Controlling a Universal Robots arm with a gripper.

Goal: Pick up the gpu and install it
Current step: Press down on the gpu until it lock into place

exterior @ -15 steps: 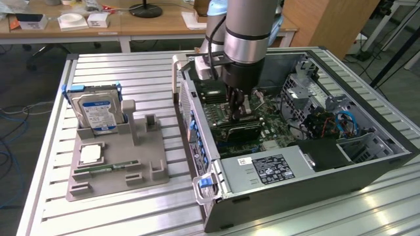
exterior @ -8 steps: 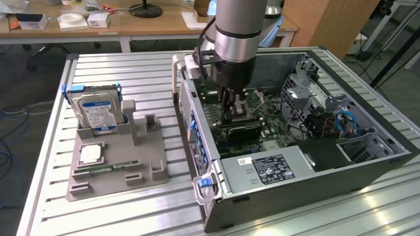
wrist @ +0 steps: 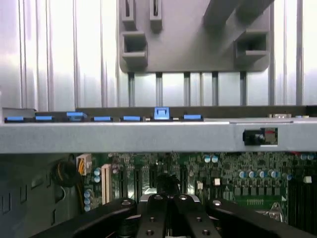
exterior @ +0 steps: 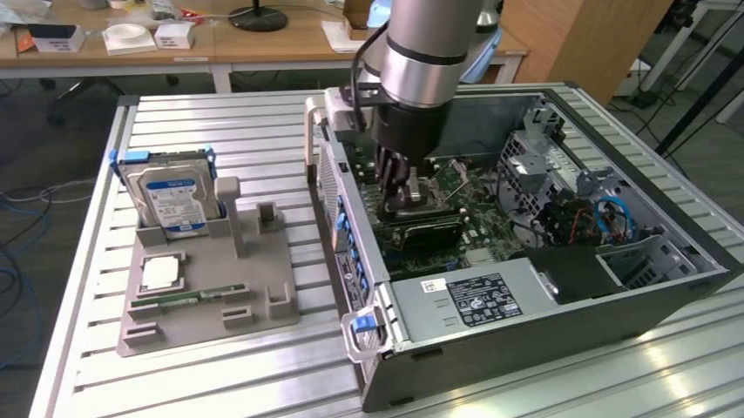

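**Gripper lowered into the open case, over the motherboard slots**

The gripper [exterior: 409, 193] stands inside the open computer case [exterior: 651, 296], its fingers drawn fully together; in the wrist view the black fingers [wrist: 166, 210] meet just above the green motherboard [wrist: 237, 173]. Directly beneath the tips, in the exterior view, lies a dark flat rectangular part, probably the gpu [exterior: 424, 233], though from this angle it cannot be told with certainty from the board's own fittings, nor whether the fingers touch it or merely sit above it. Its long axis runs along the case, roughly perpendicular to the case's rear wall, and the expansion slots [wrist: 136, 183] run away from the gripper toward that wall.

Around the gripper, the rear wall of the case with its row of blue retaining clips [wrist: 101, 118] lies close on the side toward the table; the power supply [exterior: 476, 300] with its black label lies nearer the camera, and the drive cage with blue cables [exterior: 611, 218] is on the exterior view's right. These hem in the arm's path on three sides.

Outside the case, on the exterior view's left, a grey fixture tray [exterior: 204, 300] holds a hard drive [exterior: 172, 198] upright, a processor [exterior: 160, 273] lying flat, and a memory stick [exterior: 186, 299] on edge. One upright holder on the tray [exterior: 233, 213] stands empty.
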